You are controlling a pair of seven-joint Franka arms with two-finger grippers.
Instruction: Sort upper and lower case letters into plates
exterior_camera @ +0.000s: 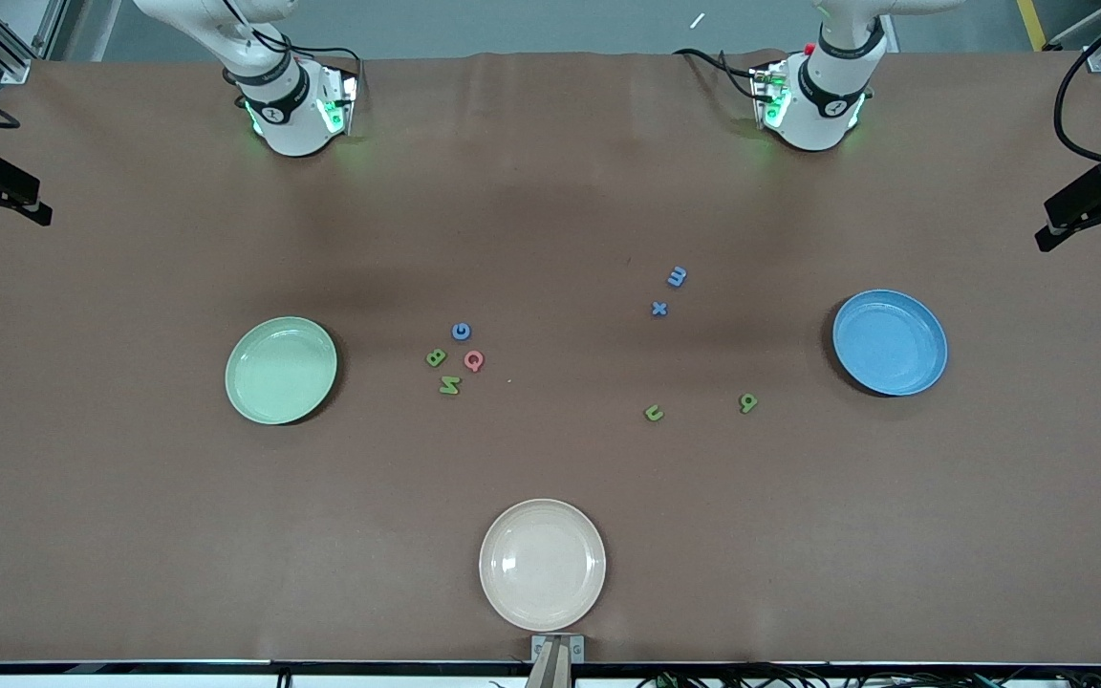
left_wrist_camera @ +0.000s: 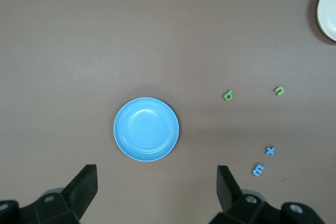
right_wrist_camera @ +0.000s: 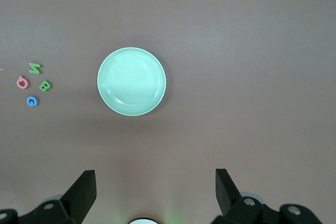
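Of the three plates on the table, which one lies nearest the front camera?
The cream-beige plate. It lies nearest the camera, between the two arms' ends; the pale green plate and the blue plate lie farther from it, one toward each arm's end.

Even overhead light, soft shadows, no glare, sharp focus.

Green plate [exterior_camera: 281, 370], blue plate [exterior_camera: 890, 342], brown table [exterior_camera: 550, 191].

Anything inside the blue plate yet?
No. The blue plate holds nothing; its whole bowl shows bare in the front and left wrist views. The lowercase letters still lie on the table. Nothing covers it.
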